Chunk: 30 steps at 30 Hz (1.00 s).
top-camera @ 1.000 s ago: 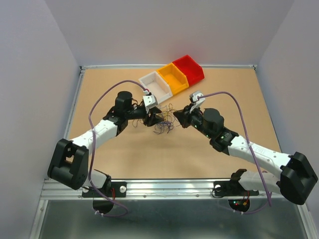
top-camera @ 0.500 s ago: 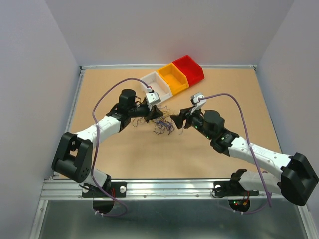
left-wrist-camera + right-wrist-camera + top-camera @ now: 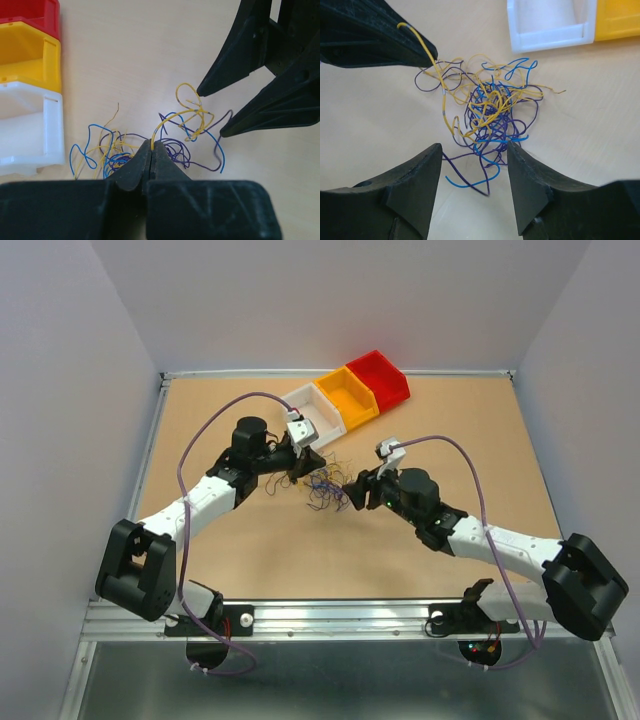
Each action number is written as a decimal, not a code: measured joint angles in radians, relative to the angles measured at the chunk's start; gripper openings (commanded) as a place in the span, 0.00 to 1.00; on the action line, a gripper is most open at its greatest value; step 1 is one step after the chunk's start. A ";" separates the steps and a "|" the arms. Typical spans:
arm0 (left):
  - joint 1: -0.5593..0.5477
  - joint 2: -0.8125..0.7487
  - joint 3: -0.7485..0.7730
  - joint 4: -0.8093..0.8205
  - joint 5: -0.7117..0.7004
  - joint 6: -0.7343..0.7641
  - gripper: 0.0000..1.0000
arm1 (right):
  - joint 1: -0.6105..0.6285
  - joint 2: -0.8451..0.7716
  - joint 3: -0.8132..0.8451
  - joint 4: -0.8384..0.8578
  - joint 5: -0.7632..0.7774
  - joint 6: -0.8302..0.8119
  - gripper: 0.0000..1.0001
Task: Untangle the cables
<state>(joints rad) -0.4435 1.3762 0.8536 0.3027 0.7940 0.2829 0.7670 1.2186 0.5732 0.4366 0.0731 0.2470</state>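
Since you are clamping left fingers (image 3: 134,172) on yellow wire (image 3: 172,117), right fingers (image 3: 415,185) are hovering apart at cables' (image 3: 325,490) 3 o'clock, likely for counter-hold.

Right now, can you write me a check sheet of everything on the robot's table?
Surface: brown table, flat, no spills seen.
Job's things: thin wires, yellow, blue and dark purple, knotted in one heap mid-table.
Clutter: white bin, yellow bin and red bin in a row at the far side.
Grippers: left pincer shut on one yellow wire that runs from the heap; right pincer open at the heap's edge, gripping nothing.
Cables: lilac arm cables loop over both arms.
Surroundings: grey walls on three sides; metal rail at the near edge.
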 measured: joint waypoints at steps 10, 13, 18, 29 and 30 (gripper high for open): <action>0.000 0.000 0.000 0.016 -0.162 -0.054 0.00 | 0.000 0.026 0.000 0.048 -0.052 0.034 0.60; 0.000 0.000 0.000 0.022 -0.202 -0.065 0.00 | 0.000 0.031 0.000 0.047 -0.056 0.037 0.69; 0.009 0.002 0.000 0.026 -0.244 -0.082 0.00 | 0.000 0.033 0.000 0.039 -0.042 0.054 0.74; 0.032 0.052 0.000 0.048 -0.257 -0.090 0.00 | 0.000 -0.009 -0.035 0.012 -0.046 0.055 0.73; 0.033 0.054 0.000 0.048 -0.257 -0.091 0.00 | 0.000 0.000 -0.035 0.016 -0.048 0.051 0.73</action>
<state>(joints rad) -0.4103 1.4300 0.8536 0.3511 0.5373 0.1921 0.7670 1.2186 0.5385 0.4522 0.0254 0.2977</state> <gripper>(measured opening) 0.044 0.736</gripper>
